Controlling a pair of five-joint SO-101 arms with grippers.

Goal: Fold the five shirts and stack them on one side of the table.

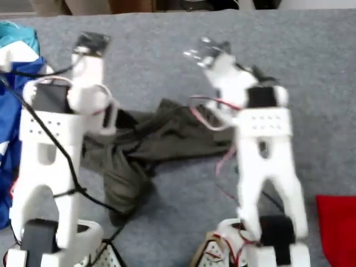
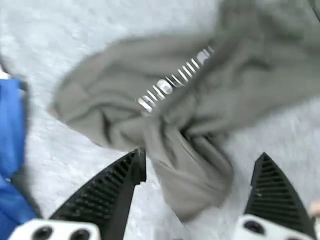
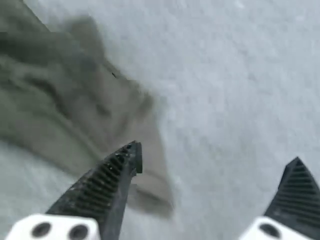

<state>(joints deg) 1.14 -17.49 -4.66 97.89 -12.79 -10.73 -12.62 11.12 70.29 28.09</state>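
High view: a grey cloth-covered table point(image 1: 311, 83) with two white arms side by side, the left arm point(image 1: 50, 139) and the right arm point(image 1: 261, 133). Item one, an olive shirt point(image 1: 156, 142), lies crumpled and unfolded in the middle of the table between the two arms, one bunched part trailing toward the near edge beside the left arm's base. Item two, blue shirts point(image 1: 8, 122), are heaped at the table's left edge, with a teal shirt point(image 1: 19, 33) at the far end of that heap. Item three, a red shirt point(image 1: 336, 228), lies at the near right edge, well apart from the olive one. A black cable point(image 1: 53, 142) runs down the left arm; red wires point(image 1: 219, 105) hang by the right arm. Left wrist view: the left gripper point(image 2: 200, 165) hangs over the olive shirt point(image 2: 165, 100) with its jaws spread wide and nothing pinched; a rumpled fold with white markings lies under the gap, and blue cloth point(image 2: 10, 150) lies off to one side. Right wrist view: the right gripper point(image 3: 215, 157) is likewise spread wide and holds nothing, above bare table point(image 3: 225, 75), with the edge of the olive shirt point(image 3: 55, 100) just beside one finger point(image 3: 120, 165).
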